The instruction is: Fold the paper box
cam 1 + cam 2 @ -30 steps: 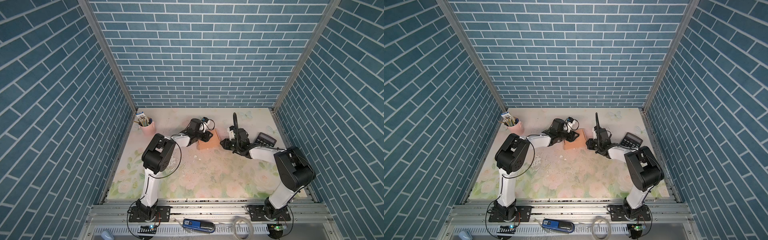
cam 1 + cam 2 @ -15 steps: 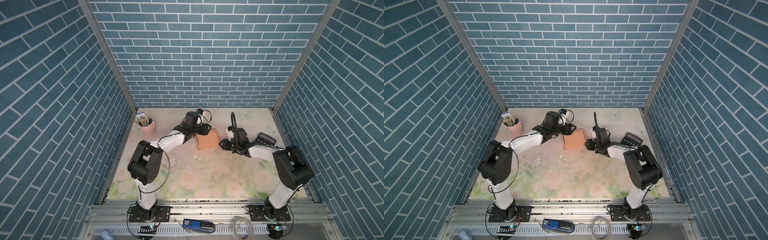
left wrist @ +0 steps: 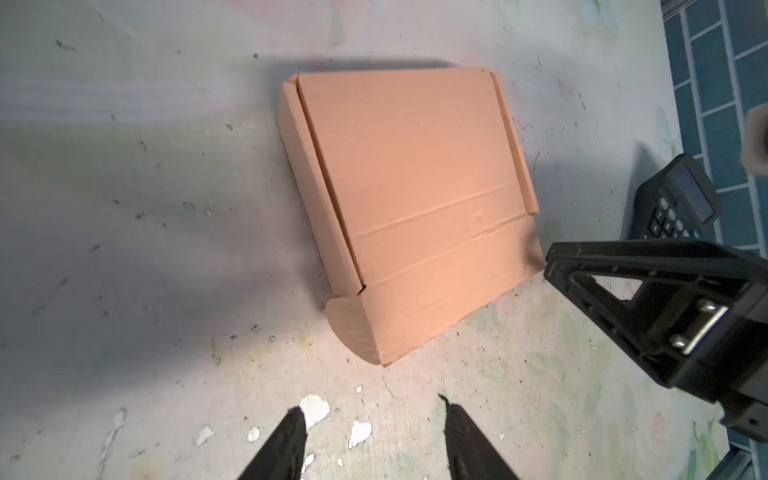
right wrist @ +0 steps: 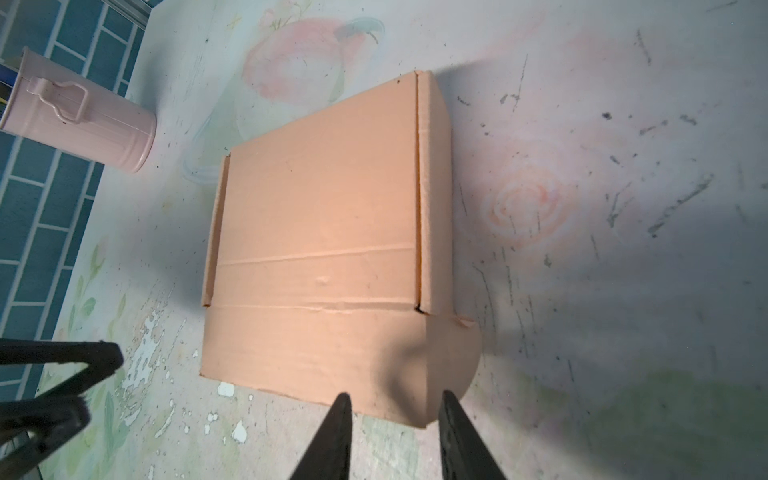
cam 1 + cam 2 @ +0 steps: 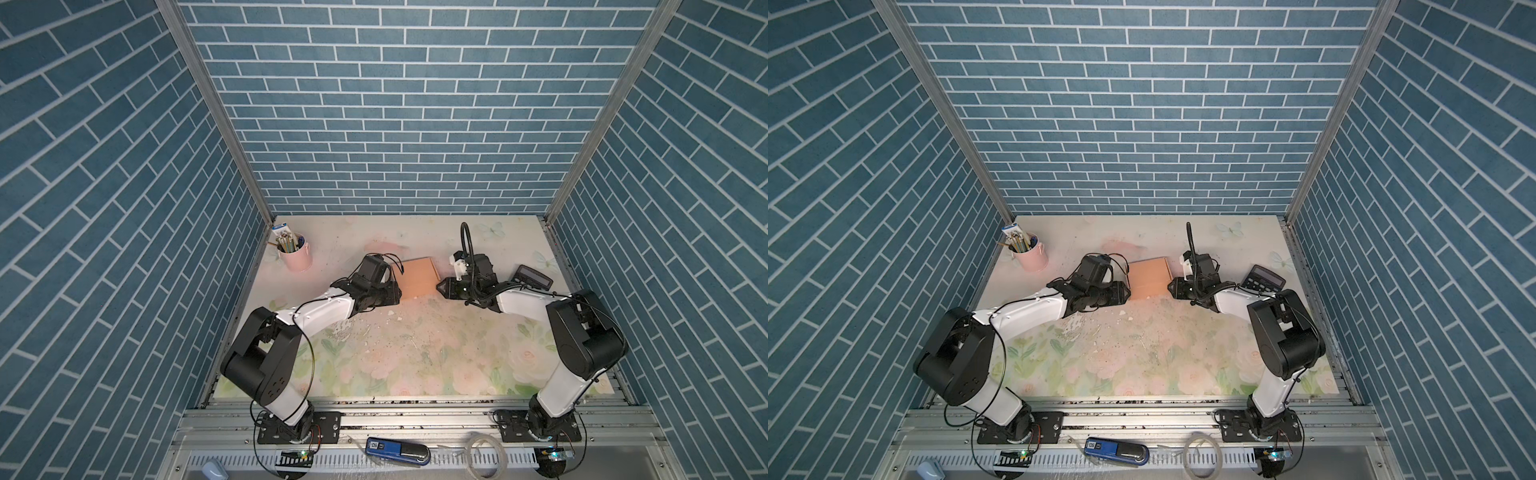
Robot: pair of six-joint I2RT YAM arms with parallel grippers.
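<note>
Where the paper box [image 5: 417, 277] sits: flat on the table mat [image 5: 415, 357], toward the far middle, between the two grippers in both top views.
Box material: plain tan-orange cardboard, matte and unprinted, with a small dent on the top panel in both wrist views.
Box shape: a low rectangle with the lid folded down. Two parallel creases cross the top panel, narrow side strips run along two opposite edges, and a rounded ear flap bulges at the near corner in each wrist view.
Left gripper [image 3: 374, 409]: black tapered fingers parted wide, with only bare mat between them. The tips are near the box's rounded corner but apart from it.
Right gripper [image 4: 395, 397]: slim black fingers parted more narrowly, with nothing clamped. Their tips overlap the box's near edge by the rounded flap — whether they touch the cardboard I cannot tell.
Table mat: pale floral print of roses and leaves, scuffed with dark marks and dotted with white chips [image 3: 313, 405] where the surface has flaked.
Pink cup [image 5: 298, 259]: smooth cylinder with a moulded handle plate, holding pencils [image 5: 286, 243] — by the left wall, well apart from the box.
Calculator [image 5: 534, 279]: dark plastic, tilted, just beyond the right arm.
Walls [image 5: 395, 124]: teal brick-pattern panels.
</note>
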